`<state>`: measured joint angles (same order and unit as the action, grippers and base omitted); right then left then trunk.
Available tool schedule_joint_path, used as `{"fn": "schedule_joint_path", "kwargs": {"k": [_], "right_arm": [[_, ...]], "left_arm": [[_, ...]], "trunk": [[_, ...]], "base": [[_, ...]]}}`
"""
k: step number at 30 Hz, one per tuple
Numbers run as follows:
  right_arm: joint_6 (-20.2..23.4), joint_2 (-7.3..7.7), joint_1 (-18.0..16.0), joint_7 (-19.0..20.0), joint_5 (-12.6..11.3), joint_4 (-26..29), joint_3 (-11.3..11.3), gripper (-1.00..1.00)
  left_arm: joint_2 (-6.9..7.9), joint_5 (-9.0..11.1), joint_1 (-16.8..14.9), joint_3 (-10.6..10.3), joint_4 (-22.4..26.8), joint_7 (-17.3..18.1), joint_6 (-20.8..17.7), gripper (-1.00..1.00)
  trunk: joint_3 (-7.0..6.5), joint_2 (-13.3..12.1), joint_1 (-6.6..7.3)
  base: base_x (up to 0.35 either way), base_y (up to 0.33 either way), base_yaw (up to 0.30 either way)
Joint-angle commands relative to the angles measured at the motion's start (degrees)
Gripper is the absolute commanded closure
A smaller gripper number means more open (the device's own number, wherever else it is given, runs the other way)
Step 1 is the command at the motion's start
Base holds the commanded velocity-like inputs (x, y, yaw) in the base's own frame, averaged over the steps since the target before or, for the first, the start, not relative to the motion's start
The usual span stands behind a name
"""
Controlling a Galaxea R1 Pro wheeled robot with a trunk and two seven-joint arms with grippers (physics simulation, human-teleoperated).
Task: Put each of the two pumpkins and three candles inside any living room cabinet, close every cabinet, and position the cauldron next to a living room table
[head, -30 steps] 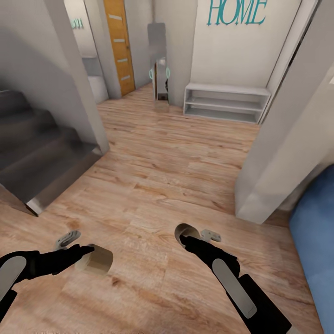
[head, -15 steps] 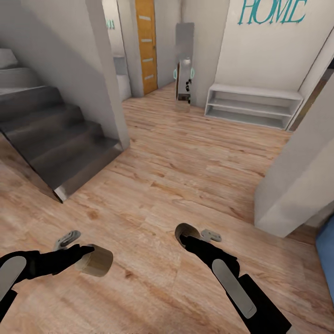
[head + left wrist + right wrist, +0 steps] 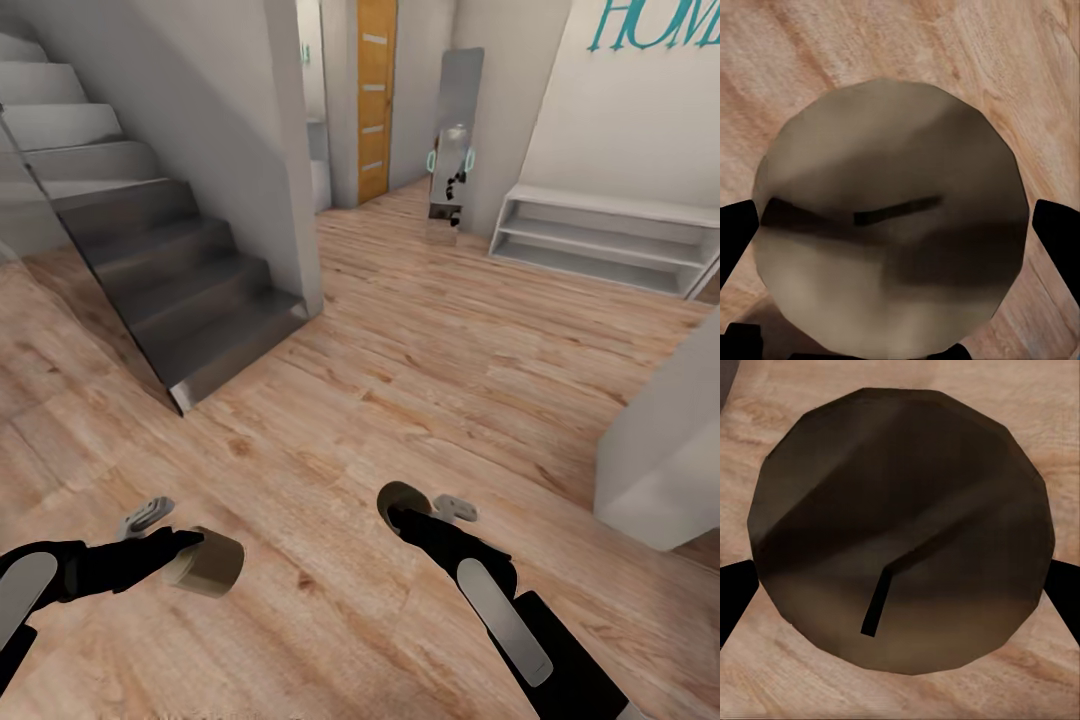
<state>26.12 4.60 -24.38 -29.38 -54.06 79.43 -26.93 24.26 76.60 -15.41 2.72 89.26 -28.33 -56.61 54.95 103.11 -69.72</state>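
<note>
I carry two candles over a wooden floor. In the head view my left gripper (image 3: 180, 545) is shut on a squat candle (image 3: 207, 565) lying on its side, low at the left. My right gripper (image 3: 418, 510) is shut on a second candle (image 3: 400, 499) near the lower middle. In the left wrist view the pale candle top (image 3: 892, 150) with its dark wick sits between the black fingertips (image 3: 736, 238). In the right wrist view a darker, shaded candle top (image 3: 900, 510) sits between the fingertips (image 3: 1061, 585).
A grey staircase (image 3: 190, 290) rises at the left beside a white wall (image 3: 285, 150). Further on are an orange door (image 3: 375, 100), a tall mirror (image 3: 455, 140) and a low white shelf (image 3: 610, 240). A white wall corner (image 3: 670, 450) juts in at the right.
The camera has swung left: stairs, door, mirror and shelf slid right in the picture, and the blue object at the right edge left it. Both arms hold their candles as before.
</note>
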Motion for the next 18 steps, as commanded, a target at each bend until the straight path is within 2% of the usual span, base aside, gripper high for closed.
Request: {"fn": "schedule_joint_path", "kwargs": {"k": [1, 18], "right_arm": [[-0.02, 0.06, -0.05, -0.51, -0.44, 0.11, -0.11, 1.0], [-0.12, 0.02, -0.05, -0.51, -0.32, -0.02, -0.12, 1.0]], "left_arm": [[0.0, 0.83, -0.06, 0.01, 0.04, -0.61, -0.08, 1.0], [0.09, 0.83, -0.06, 0.01, 0.09, -0.59, -0.1, 1.0]], "trunk": [[0.04, 0.02, 0.01], [0.04, 0.02, 0.01]], "base": [[0.0, 0.0, 0.288], [0.0, 0.0, 0.288]]}}
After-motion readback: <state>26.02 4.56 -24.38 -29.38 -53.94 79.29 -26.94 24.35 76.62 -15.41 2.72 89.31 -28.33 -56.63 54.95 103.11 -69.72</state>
